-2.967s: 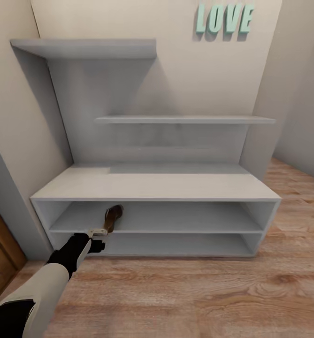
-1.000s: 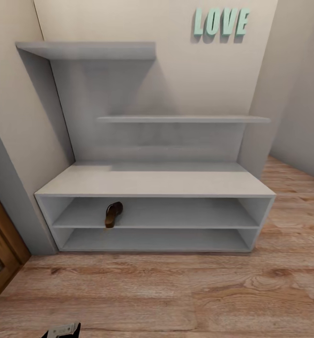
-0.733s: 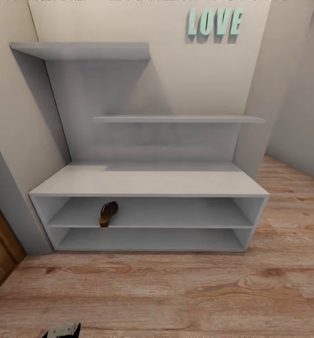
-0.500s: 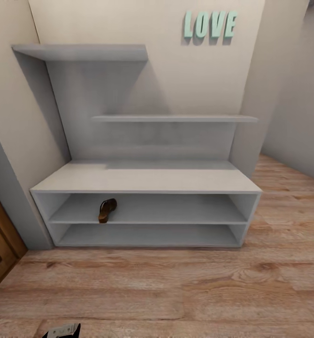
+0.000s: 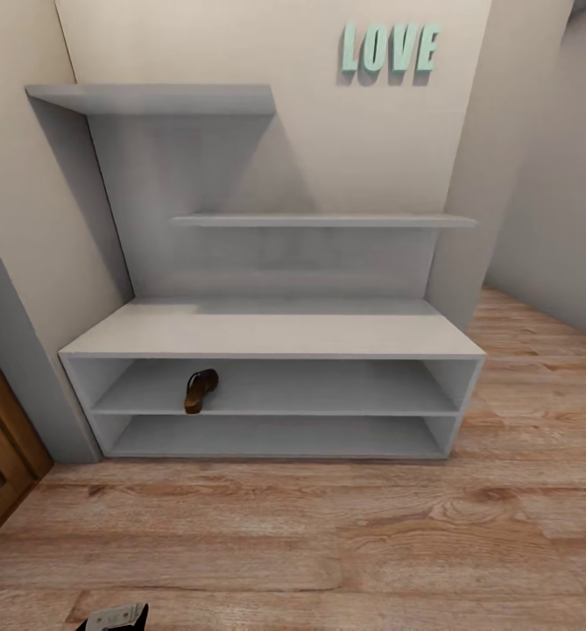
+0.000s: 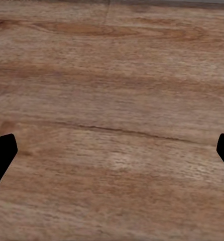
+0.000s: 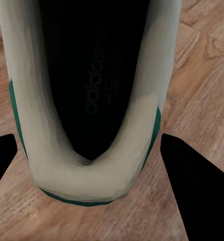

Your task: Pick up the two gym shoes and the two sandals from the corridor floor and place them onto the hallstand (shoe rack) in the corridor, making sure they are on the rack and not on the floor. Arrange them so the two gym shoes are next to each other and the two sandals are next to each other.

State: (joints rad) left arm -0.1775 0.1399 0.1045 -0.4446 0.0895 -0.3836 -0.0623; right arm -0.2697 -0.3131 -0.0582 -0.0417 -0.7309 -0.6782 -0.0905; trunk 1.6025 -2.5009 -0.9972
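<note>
One brown sandal [image 5: 201, 390] lies near the left end of the shoe rack's [image 5: 275, 337] upper open shelf. The left gripper [image 6: 112, 153] hangs spread wide over bare floor [image 5: 345, 535]. The right gripper [image 7: 89, 155] straddles a white sneaker [image 7: 87, 100]; whether it grips cannot be told.

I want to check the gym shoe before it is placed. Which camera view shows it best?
The right wrist view: the gym shoe is seen from above its dark opening, between the right gripper's fingers. The head view shows the hallstand with one sandal.
</note>
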